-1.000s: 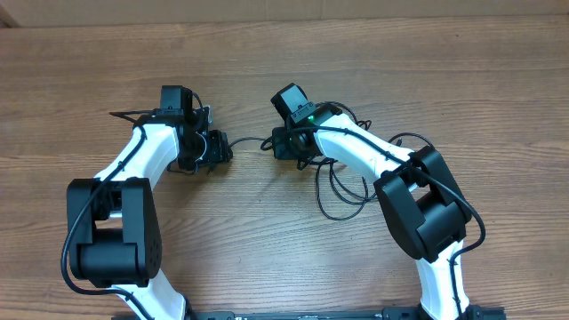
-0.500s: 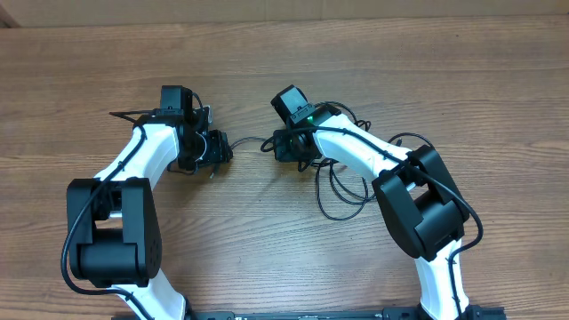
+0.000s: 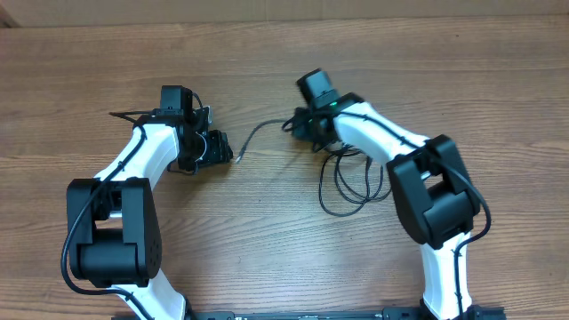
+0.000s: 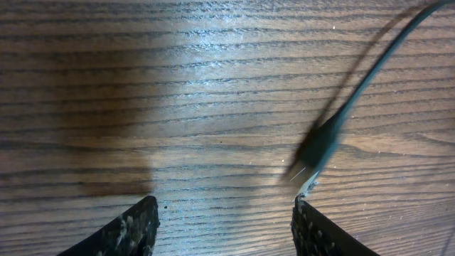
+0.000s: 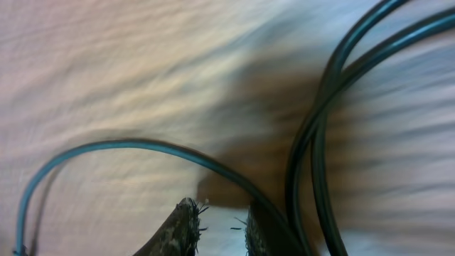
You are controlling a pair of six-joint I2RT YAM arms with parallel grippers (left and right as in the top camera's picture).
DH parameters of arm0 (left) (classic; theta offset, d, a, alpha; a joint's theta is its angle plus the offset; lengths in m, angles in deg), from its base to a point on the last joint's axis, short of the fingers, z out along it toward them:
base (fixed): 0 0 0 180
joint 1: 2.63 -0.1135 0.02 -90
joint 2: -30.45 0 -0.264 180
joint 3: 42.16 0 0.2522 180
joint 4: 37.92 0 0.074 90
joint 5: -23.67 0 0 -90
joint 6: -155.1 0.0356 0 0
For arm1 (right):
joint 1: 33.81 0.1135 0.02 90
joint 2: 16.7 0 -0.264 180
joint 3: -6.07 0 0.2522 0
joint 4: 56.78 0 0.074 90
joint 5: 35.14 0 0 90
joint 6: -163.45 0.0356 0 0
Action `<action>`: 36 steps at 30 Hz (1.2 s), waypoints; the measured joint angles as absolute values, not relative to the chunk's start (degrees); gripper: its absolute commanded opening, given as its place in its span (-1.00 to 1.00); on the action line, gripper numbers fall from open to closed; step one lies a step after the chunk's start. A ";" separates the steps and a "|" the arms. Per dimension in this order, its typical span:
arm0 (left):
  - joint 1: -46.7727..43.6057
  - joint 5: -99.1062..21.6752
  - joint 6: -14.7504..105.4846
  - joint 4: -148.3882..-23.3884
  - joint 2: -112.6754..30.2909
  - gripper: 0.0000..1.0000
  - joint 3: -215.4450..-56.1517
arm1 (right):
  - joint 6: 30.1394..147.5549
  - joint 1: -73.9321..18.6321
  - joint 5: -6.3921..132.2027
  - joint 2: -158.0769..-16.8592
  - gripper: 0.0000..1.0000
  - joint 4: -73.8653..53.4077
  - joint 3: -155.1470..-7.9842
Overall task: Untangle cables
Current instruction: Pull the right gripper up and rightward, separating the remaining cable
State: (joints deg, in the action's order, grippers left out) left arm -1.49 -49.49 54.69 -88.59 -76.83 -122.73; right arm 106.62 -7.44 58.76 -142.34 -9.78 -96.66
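Observation:
A thin black cable (image 3: 258, 132) runs from my right gripper (image 3: 298, 124) leftward to its plug end (image 3: 236, 158), which lies on the wood just in front of my left gripper (image 3: 220, 148). More cable loops (image 3: 342, 191) lie under the right arm. In the left wrist view the plug (image 4: 323, 142), silver-tipped, lies just beyond the right finger; the left gripper (image 4: 227, 224) is open and empty. In the right wrist view the fingers (image 5: 222, 227) are nearly closed, and the strand (image 5: 114, 146) arcs down into the right finger. Two more strands (image 5: 320, 121) run beside it.
The wooden table (image 3: 284, 249) carries nothing else. A thin black strip (image 3: 124, 115) pokes out left of the left arm. The arms' own thicker wires run along both arms. The table's far edge (image 3: 284, 25) is at the top.
My right gripper has moved right and away, dragging the strand with it. The plug end, earlier at the left gripper's jaws, now lies free in front of them. The left arm stayed put.

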 measured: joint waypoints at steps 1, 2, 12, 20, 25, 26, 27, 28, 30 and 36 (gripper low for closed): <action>-1.49 -49.49 54.69 -88.59 -76.83 0.22 -122.73 | 107.27 -8.51 58.59 -142.36 -0.56 -10.00 -96.66; -1.49 -49.49 54.69 -88.59 -76.83 0.21 -122.73 | 107.84 -9.24 58.46 -142.38 -0.55 -10.02 -96.66; -1.49 -49.49 54.69 -88.59 -76.83 0.22 -122.73 | 108.65 -11.03 64.91 -142.60 -0.42 -9.10 -97.75; -1.49 -49.53 54.69 -88.59 -76.83 0.29 -122.73 | 106.84 -13.69 72.90 -140.48 0.83 -8.27 -102.12; -1.49 -49.67 54.69 -88.85 -76.85 0.31 -122.73 | 106.16 -19.79 72.10 -136.35 0.99 -3.14 -103.17; -1.49 -49.67 54.69 -88.85 -76.83 0.32 -122.73 | 106.25 -21.26 71.42 -135.98 1.00 -1.37 -103.41; -1.49 -49.69 54.69 -88.85 -76.83 0.32 -122.73 | 106.25 -23.09 70.46 -135.78 1.00 0.71 -103.43; -1.49 -49.69 54.67 -88.85 -76.83 0.33 -122.73 | 106.27 -24.56 69.60 -135.76 1.00 2.26 -103.43; -1.49 -49.67 54.69 -88.85 -76.83 0.33 -122.73 | 106.25 -27.66 67.48 -135.83 1.00 5.30 -103.37; -1.42 -49.67 54.45 -88.85 -76.83 0.47 -122.73 | 106.25 -35.70 62.83 -135.83 1.00 11.03 -103.11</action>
